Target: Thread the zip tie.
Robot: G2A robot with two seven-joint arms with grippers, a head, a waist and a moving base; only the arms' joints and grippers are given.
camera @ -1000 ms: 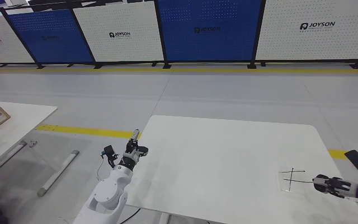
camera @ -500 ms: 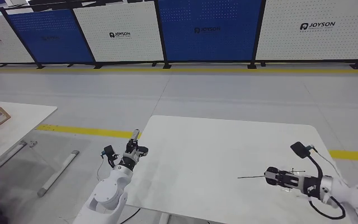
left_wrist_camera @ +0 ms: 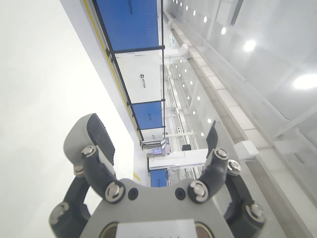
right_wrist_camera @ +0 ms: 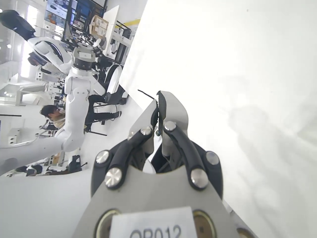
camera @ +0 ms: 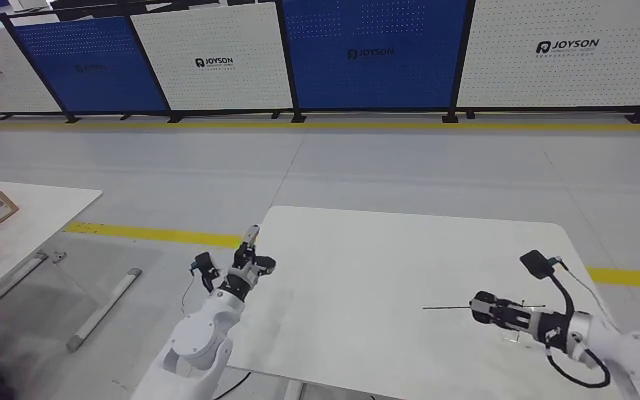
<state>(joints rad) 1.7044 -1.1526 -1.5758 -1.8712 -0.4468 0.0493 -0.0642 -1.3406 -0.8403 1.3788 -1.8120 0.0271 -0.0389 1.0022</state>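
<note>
My right gripper (camera: pixel 477 305) hovers over the right part of the white table (camera: pixel 380 270), shut on a thin black zip tie (camera: pixel 445 307) whose free end points left across the table. From the right wrist, the zip tie (right_wrist_camera: pixel 146 94) sticks out a short way past the closed tips of the right gripper (right_wrist_camera: pixel 158 100). My left gripper (camera: pixel 256 250) stands at the table's left edge, pointing level and forward. Seen from its own wrist, the left gripper (left_wrist_camera: pixel 156 134) is open, with nothing between the pads.
Another thin black tie (camera: pixel 537 305) lies on the table just behind the right gripper, partly covered by the arm. The table's near right corner is close under that arm. Blue and white pegboard panels (camera: pixel 370 55) stand across the floor beyond.
The right arm came in from the table's right edge and carried the zip tie left over the table. The left gripper has shifted a little right and up at the table edge.
</note>
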